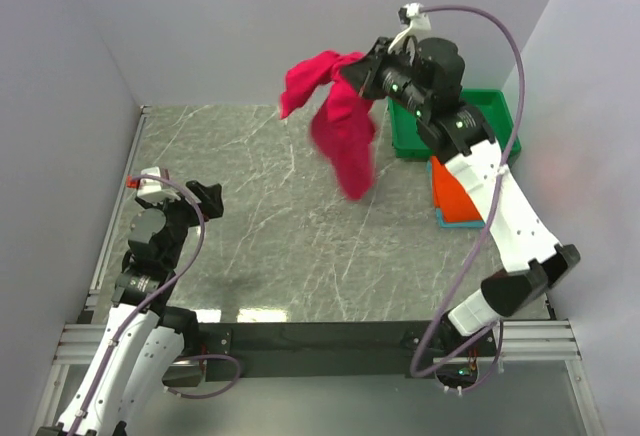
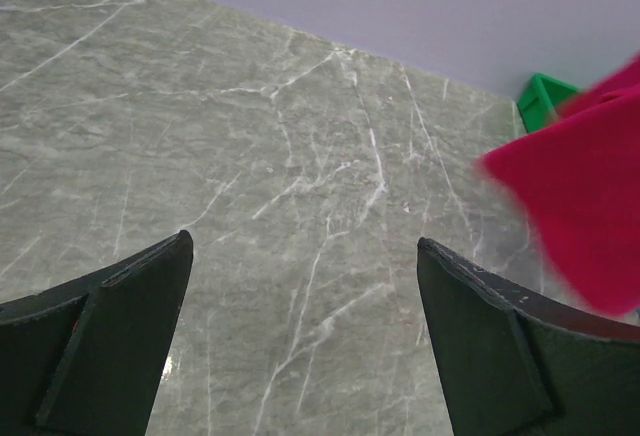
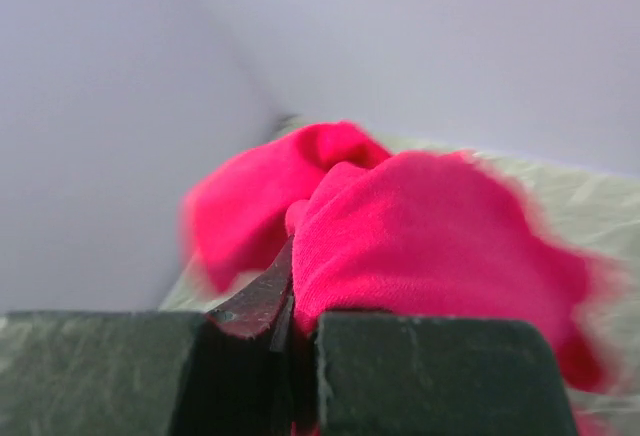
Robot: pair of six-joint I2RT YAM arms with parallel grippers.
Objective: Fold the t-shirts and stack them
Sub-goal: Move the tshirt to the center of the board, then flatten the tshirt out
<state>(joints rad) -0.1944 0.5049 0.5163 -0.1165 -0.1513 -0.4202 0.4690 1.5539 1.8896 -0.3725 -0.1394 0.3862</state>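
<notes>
Hanging bunched from the right gripper (image 1: 360, 71): crimson-pink t-shirt (image 1: 340, 126), lifted high over the far middle of the marble table (image 1: 260, 206).

Risking a slip or snag: pinching only a thin fold between fully closed jaws, dangling near the green tray (image 1: 495, 106). Drooping crumpled and twisted, edges blurring, not spread flat, well above the orange t-shirt (image 1: 455, 191) lying just beside the tray. Gaping wide and holding nothing at near left: left gripper (image 1: 205, 199).

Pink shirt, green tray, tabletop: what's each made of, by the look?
Pink shirt: soft matte knit cloth, probably cotton; it hangs limp and bunches in folds.
Green tray: likely moulded plastic; uniform colour, stiff straight rim.
Tabletop: grey marble look with white veins and a slight sheen; stone or printed laminate, can't tell.
</notes>
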